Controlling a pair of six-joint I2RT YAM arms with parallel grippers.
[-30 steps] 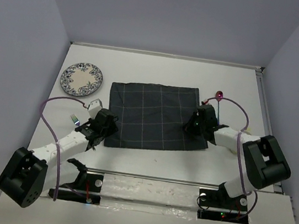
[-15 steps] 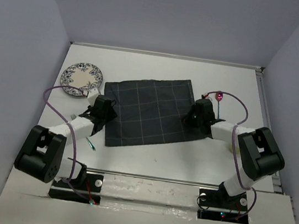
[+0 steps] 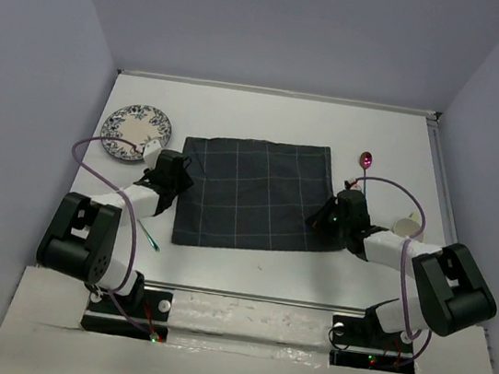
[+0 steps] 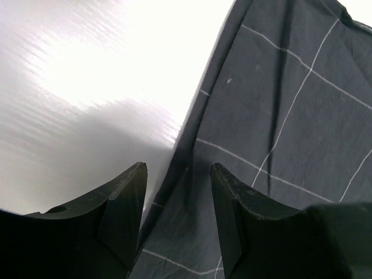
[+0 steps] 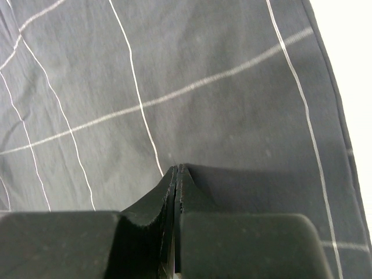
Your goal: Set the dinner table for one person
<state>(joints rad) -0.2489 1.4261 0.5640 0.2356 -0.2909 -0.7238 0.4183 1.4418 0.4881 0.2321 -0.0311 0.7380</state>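
The dark navy cloth point(image 3: 249, 192) with pale grid lines lies flat in the middle of the white dinner table point(image 3: 269, 115). My left gripper point(image 3: 176, 177) is at the cloth's left edge. In the left wrist view it point(image 4: 177, 174) is open, and the cloth's edge point(image 4: 273, 116) lies loose between the jaws. My right gripper point(image 3: 329, 219) is at the cloth's right edge. In the right wrist view it point(image 5: 177, 168) is shut, with its tips pinched down on the cloth point(image 5: 174, 75).
A blue-patterned plate point(image 3: 136, 132) sits at the far left. A fork point(image 3: 145, 233) lies near the left arm. A spoon with a pink bowl point(image 3: 366, 159) and a pale cup point(image 3: 406, 228) are to the right of the cloth.
The cloth was dragged away and skewed, then came back square and flat. My left gripper moved to its far-left corner. My right gripper pulled back toward the near right.
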